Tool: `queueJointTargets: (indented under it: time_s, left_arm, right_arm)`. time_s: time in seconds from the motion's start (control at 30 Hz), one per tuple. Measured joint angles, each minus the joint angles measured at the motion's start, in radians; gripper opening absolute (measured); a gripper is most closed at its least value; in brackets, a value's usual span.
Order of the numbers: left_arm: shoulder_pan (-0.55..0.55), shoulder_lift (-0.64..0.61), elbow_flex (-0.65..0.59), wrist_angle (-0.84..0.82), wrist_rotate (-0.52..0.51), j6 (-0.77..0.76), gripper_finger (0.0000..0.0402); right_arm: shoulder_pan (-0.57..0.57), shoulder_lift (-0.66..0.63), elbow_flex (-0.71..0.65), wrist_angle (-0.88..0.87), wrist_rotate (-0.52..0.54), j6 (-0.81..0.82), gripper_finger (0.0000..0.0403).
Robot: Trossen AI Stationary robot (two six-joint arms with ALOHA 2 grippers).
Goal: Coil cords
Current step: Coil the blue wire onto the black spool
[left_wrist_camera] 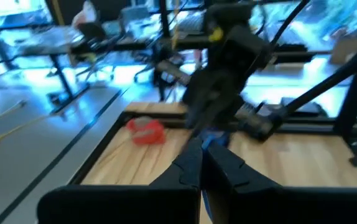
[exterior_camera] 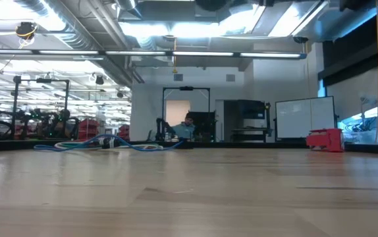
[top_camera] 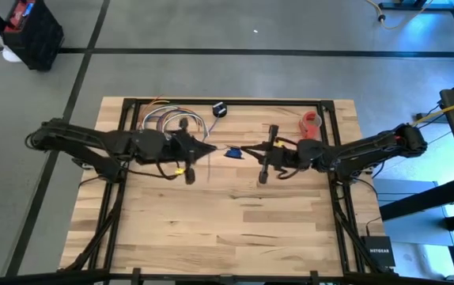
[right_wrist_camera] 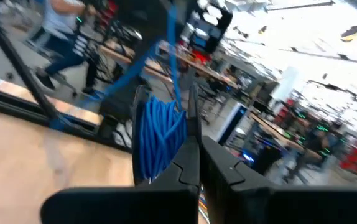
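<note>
A thin bluish-purple cord [top_camera: 175,120] lies in loose loops at the table's far left — ending near a small black round puck [top_camera: 220,109]. A tight blue bundle of cord [top_camera: 232,152] hangs mid-table between the two arms — strands packed side by side, seen close in the right wrist view [right_wrist_camera: 160,134].

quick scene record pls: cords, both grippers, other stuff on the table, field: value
cords: loose loops of the cords at the table's far edge, left of centre; a small blue bundle held up between the two grippers
black puck: black puck at the far edge, near the loops
left gripper: left gripper shut, pointing at the blue bundle from its left
right gripper: right gripper shut, blue coil against its fingers in its wrist view
red tape roll: red tape roll far right, untouched
table: table near half bare
</note>
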Motion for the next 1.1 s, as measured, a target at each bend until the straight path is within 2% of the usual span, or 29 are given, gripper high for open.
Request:
queueJointTargets:
  time_s: [0.2, 0.27, 0.6, 0.83, 1.1]
  left_arm:
    - [-0.010, 0.095, 0.000, 0.096, 0.008, 0.014, 0.0001]
    - [-0.011, 0.125, 0.000, 0.105, 0.003, 0.012, 0.0001]
    - [-0.015, 0.275, 0.000, 0.272, 0.008, 0.044, 0.0001]
    - [-0.013, 0.322, 0.000, 0.269, -0.024, 0.055, 0.0001]
    - [-0.013, 0.328, 0.005, 0.221, -0.034, 0.042, 0.0001]
  right_arm:
    - [0.001, 0.110, 0.071, 0.005, 0.189, -0.004, 0.0003]
    - [0.001, 0.134, 0.088, 0.006, 0.220, -0.001, 0.0003]
    - [0.001, 0.171, 0.125, 0.016, 0.227, 0.083, 0.0003]
    - [0.001, 0.160, 0.123, 0.043, 0.214, 0.135, 0.0003]
    - [0.002, 0.072, 0.123, 0.048, 0.171, 0.151, 0.0003]
